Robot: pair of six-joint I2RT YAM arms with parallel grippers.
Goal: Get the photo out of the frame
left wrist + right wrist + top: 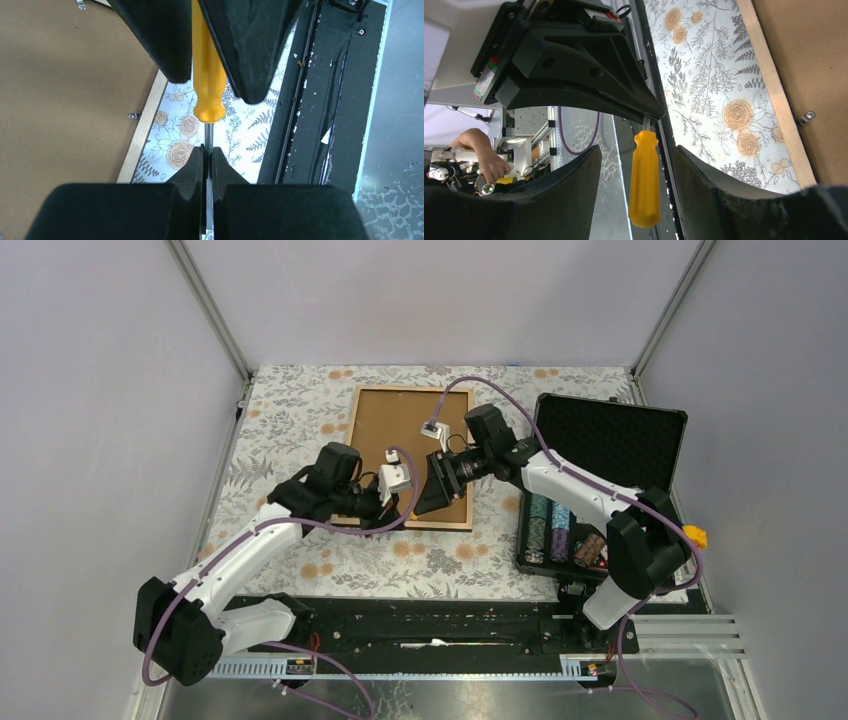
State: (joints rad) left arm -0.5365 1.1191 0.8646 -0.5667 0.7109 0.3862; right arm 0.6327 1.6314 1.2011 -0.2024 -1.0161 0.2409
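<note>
The left claw (207,152) is clamped tight on the steel shaft of a yellow-handled screwdriver (208,85). The right claw (638,150) gapes wide around its handle. The frame (398,430) lies brown back up, toward the far edge of the desk (290,410).

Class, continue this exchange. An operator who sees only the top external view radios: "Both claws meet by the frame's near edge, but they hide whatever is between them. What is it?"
Observer: A yellow-handled screwdriver. The left claw is shut on its metal shaft.
Operator: Does the right claw grip it too?
Observer: No. The right claw is open, its fingers either side of the handle with gaps showing.
Operator: What fastens the back of the frame?
Observer: A small metal clip sits on the brown back of the frame, beside its light wood edge.
</note>
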